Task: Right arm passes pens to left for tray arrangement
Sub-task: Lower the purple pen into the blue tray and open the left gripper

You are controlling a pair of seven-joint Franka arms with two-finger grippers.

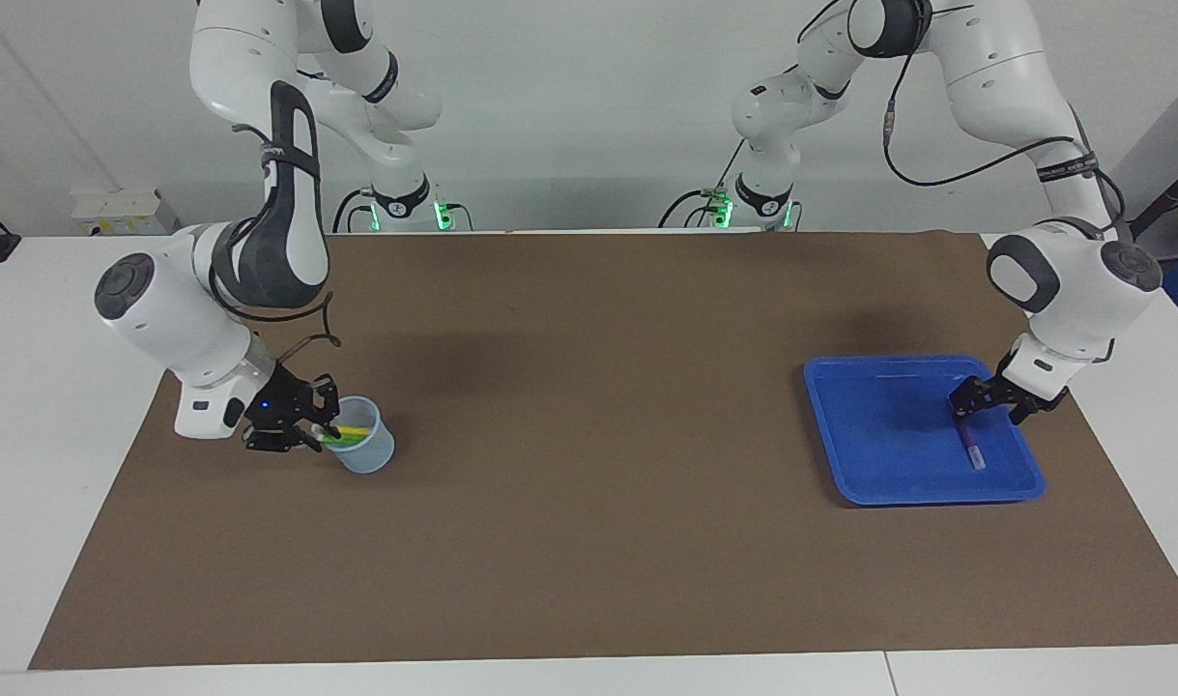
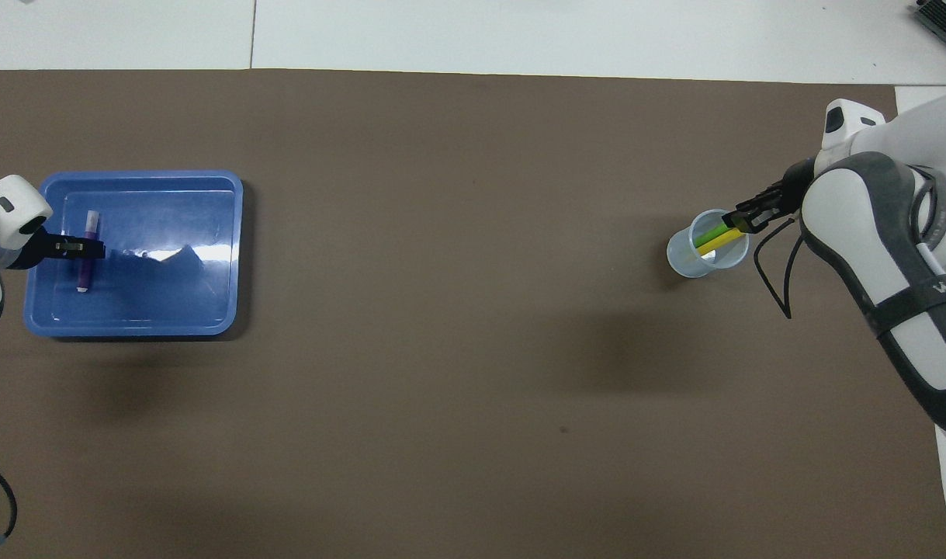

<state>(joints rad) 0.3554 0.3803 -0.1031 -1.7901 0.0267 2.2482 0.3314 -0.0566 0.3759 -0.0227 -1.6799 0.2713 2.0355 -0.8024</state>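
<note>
You see the left gripper (image 1: 992,401) low over the blue tray (image 1: 859,454), at the left arm's end of the brown mat (image 1: 589,464). Its fingers stand spread, straddling the purple pen (image 1: 971,448), which lies flat in the tray near the rim closest to that arm; whether a finger touches the pen, you cannot tell. At the right arm's end, the right gripper (image 1: 320,432) reaches into the mouth of the pale cup (image 1: 364,452). The yellow pen (image 2: 719,241) and green pen (image 2: 710,234) lean together in that cup. The right fingers sit at the pens' upper ends, nearly together; whether they pinch one, you cannot tell.
</note>
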